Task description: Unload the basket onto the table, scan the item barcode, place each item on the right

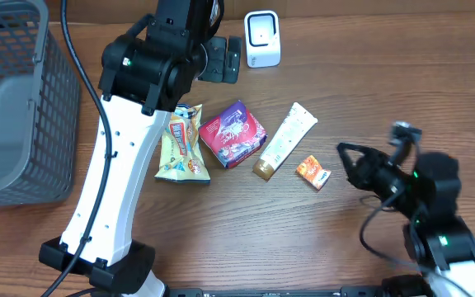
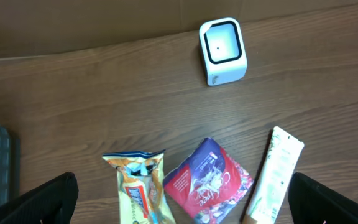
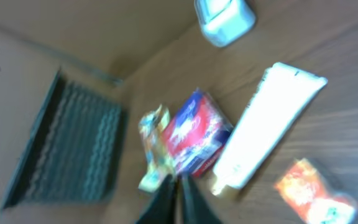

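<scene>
The left gripper (image 2: 182,186) stands as wide as it goes; its two dark fingers (image 2: 48,199) sit at the bottom corners of the left wrist view, well apart, with nothing between them and touching nothing; it hangs over the table (image 1: 303,239), just left of the scanner (image 1: 262,39) in the overhead view. The right gripper (image 3: 179,199) is closed, its fingers pressed together in a narrow wedge; the right wrist view is blurred, but no item shows between them; from overhead it sits well to the lower right of the scanner, apart from every item.

The goods lie in a loose row below the scanner, all on the wood: a red box (image 1: 233,134) almost directly below it; a snack bag (image 1: 180,147) below and to the left, just beside the box; a white tube (image 1: 285,140) below and slightly right, lying slantwise; an orange packet (image 1: 312,172) farther down and right, the nearest thing to the right gripper; a grey basket (image 1: 23,165) far left of the scanner.
</scene>
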You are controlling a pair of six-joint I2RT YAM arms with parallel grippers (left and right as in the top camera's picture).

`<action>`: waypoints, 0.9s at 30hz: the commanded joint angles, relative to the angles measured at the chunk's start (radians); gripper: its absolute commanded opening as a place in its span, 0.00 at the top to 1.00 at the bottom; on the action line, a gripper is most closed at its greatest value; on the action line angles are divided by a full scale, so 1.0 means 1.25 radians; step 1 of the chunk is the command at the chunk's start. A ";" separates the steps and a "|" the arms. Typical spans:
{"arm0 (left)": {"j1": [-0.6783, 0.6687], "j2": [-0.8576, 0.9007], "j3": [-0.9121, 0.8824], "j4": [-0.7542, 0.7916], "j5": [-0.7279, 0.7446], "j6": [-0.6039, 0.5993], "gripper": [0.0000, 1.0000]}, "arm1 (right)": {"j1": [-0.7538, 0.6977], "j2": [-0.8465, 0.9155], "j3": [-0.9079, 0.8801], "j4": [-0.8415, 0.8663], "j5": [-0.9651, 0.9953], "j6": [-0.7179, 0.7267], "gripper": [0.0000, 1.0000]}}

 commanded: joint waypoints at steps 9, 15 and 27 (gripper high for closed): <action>0.003 -0.015 0.009 -0.016 -0.061 0.019 0.00 | 0.005 0.307 -0.001 0.127 -0.379 -0.214 0.96; 0.003 -0.015 0.009 -0.016 -0.064 0.019 0.00 | -0.007 0.379 -0.001 0.124 -0.386 -0.289 0.96; 0.003 -0.015 0.009 -0.016 -0.064 0.019 0.00 | -0.107 0.576 -0.001 0.138 -0.409 -0.385 0.96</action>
